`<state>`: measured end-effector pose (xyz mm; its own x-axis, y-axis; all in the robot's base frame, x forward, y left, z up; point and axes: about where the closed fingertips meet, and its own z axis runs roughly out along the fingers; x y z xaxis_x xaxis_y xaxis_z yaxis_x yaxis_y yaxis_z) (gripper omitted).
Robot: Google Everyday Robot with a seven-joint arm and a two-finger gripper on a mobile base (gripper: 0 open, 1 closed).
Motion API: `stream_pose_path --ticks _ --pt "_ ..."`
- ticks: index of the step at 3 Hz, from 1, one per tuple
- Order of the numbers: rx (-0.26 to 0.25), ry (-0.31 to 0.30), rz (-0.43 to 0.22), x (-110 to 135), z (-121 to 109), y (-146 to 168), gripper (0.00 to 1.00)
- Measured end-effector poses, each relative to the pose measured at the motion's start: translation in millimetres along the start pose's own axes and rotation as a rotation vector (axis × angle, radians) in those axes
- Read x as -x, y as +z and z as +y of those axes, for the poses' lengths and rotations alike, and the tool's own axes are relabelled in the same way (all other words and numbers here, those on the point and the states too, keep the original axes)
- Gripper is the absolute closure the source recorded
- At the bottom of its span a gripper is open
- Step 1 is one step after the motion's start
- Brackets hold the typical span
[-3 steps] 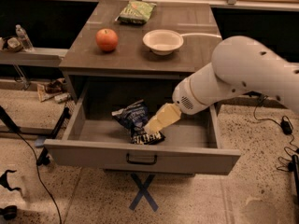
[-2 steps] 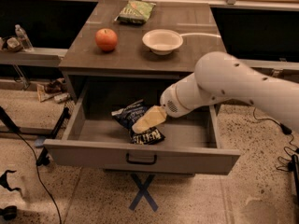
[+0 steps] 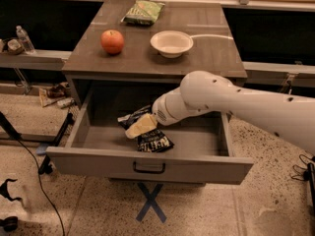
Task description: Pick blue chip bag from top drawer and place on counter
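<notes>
The top drawer is pulled open below the counter. The blue chip bag lies crinkled on the drawer floor, left of the middle. My gripper reaches down into the drawer from the right on a white arm and sits on top of the bag, covering its middle. Part of the bag shows behind the gripper, and its lettered end shows in front.
On the counter sit a red apple, a white bowl and a green chip bag at the back. A blue tape cross marks the floor in front. Cables lie at the left.
My arm has swung left and lower into the drawer. The gripper moved from the bag's right side to over its middle. The bag has not visibly moved.
</notes>
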<state>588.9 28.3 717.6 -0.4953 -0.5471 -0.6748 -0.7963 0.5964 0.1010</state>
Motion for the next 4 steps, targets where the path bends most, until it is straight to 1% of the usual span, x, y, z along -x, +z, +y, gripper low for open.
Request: stream_pose_path --ticks 1,2,3,4 --pt "-0.015 0.040 -0.005 -7.9 -13.7 38.1 0.00" --pt "-0.014 0.057 0.003 -16.5 -16.7 53.6 0.00" --pt "0.004 0.052 0.032 -35.1 -17.1 57.3 0.18" --pt "0.055 0.030 0.036 -42.0 -11.2 65.7 0.49"
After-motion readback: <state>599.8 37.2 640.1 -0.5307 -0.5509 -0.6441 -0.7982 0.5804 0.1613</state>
